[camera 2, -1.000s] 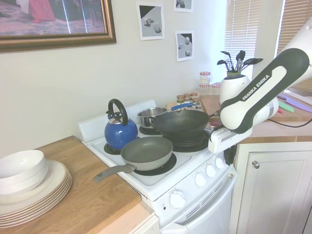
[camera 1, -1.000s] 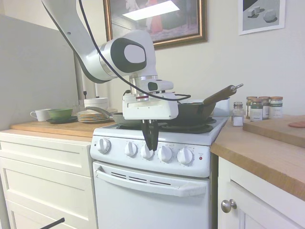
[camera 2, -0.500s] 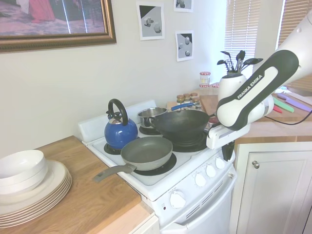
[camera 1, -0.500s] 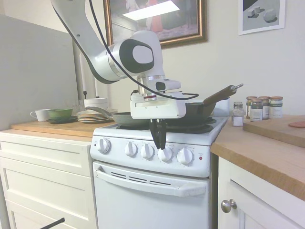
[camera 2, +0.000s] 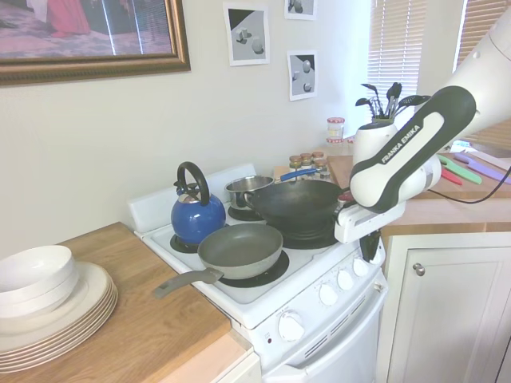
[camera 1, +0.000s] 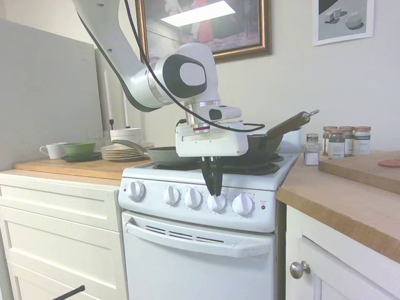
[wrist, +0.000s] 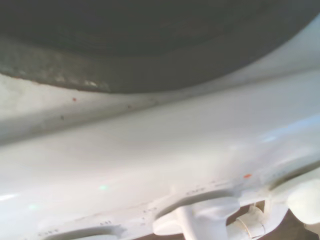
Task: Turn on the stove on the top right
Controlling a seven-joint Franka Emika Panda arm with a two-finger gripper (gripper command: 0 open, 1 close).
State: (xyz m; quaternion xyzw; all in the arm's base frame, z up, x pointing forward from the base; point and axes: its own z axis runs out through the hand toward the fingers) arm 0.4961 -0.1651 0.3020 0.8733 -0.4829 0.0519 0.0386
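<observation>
The stove (camera 1: 200, 250) is a narrow white range with five round knobs along its front panel and a small red indicator light (camera 1: 263, 207) at the right end. My gripper (camera 1: 214, 190) points straight down, fingers shut with nothing between them, tips just above and in front of the fourth knob (camera 1: 216, 202) from the left. From the other side, the gripper (camera 2: 371, 254) hangs at the right front corner of the stove (camera 2: 263, 299). The wrist view shows a white knob (wrist: 200, 220) close below, blurred, with a black burner above it.
A black wok (camera 1: 256, 145), a grey frying pan (camera 2: 239, 249), a blue kettle (camera 2: 197, 214) and a small pot (camera 2: 247, 190) sit on the burners. Wooden counters flank the stove, with spice jars (camera 1: 342, 141) on the right and stacked plates (camera 2: 48, 311) on the left.
The gripper has slid to the right along the knob row, from the third knob to over the fourth, staying shut and at about the same height.
</observation>
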